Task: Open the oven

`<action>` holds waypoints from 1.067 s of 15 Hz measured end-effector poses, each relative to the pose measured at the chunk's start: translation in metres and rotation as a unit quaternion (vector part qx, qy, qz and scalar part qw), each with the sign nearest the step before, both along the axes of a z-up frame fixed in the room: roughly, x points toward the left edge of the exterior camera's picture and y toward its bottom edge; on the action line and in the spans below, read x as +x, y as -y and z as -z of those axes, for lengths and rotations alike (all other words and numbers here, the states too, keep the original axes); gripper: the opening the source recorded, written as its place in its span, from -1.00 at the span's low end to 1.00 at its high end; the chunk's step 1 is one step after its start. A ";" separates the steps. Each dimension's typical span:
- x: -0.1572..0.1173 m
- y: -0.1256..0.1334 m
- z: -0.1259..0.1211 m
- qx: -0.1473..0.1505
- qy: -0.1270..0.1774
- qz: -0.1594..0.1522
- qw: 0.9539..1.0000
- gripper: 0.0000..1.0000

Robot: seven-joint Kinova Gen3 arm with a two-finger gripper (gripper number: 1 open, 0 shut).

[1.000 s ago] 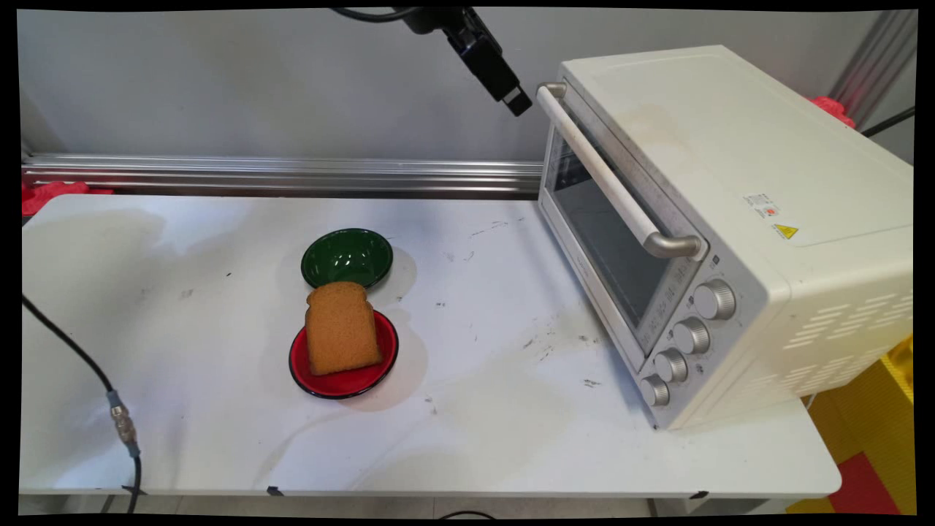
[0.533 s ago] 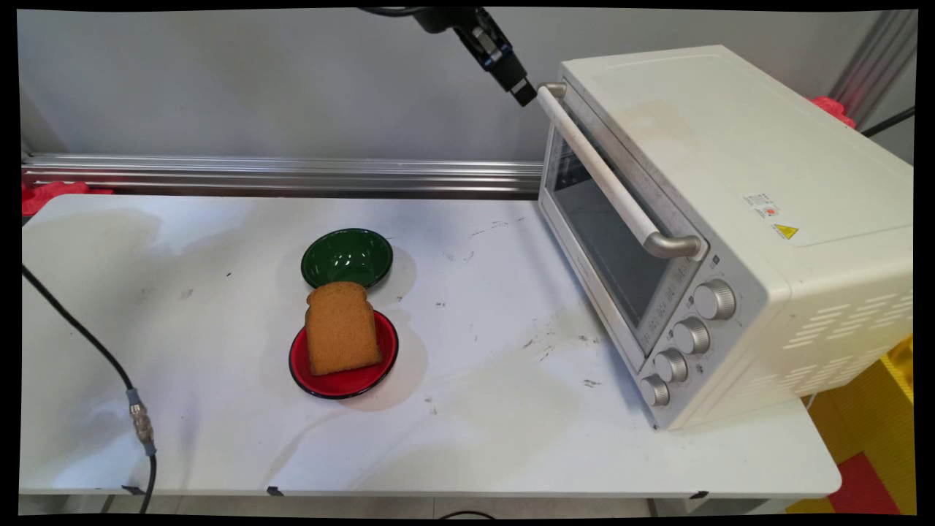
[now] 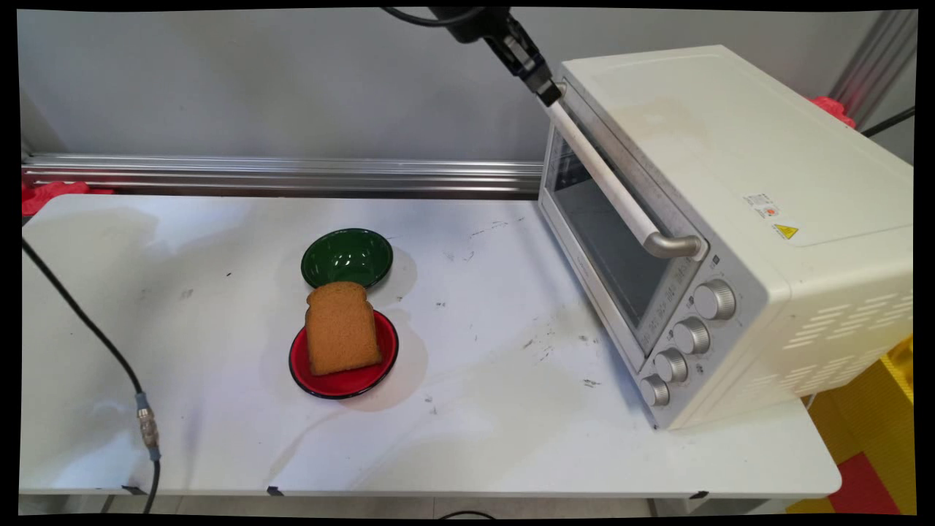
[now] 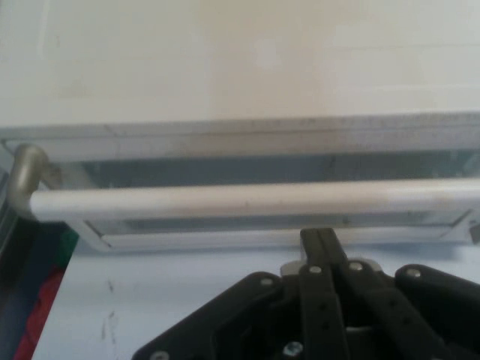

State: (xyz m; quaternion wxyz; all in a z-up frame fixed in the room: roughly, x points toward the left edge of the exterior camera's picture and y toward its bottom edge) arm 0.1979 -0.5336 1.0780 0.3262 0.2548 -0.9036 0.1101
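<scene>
White table (image 3: 219, 438) carries everything you see. Oven (image 3: 730, 183), cream with a glass door, is your landmark: it sits on the table's right end, door shut, front angled toward the middle. Four knobs (image 3: 690, 336) run down the panel at the oven's near end. Handle (image 3: 621, 193), a pale bar on metal brackets, runs along the top of the oven door; in the hand view the handle (image 4: 247, 199) lies straight across, just above the fingertips.

Bread (image 3: 341, 329), a brown slice, lies well left of the oven on a red plate (image 3: 365, 376), overhanging the plate's far rim. Green bowl (image 3: 347, 257) sits just behind the plate, their rims touching or nearly so, also well left of the oven.

Gripper (image 3: 546, 91) comes down from the top edge to the far end of the oven handle, at the oven's top front corner. In the hand view your gripper (image 4: 321, 244) has its fingers pressed together, pinching nothing, tips just short of the handle. You can't tell from either view whether they touch it.

Cable (image 3: 109, 358) hangs at the table's left side, far from the oven.
</scene>
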 end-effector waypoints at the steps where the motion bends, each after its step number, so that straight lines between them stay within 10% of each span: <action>1: -0.004 0.003 0.003 -0.001 -0.003 0.000 1.000 -1.00; 16: -0.040 0.028 0.047 -0.013 -0.021 0.006 1.000 -1.00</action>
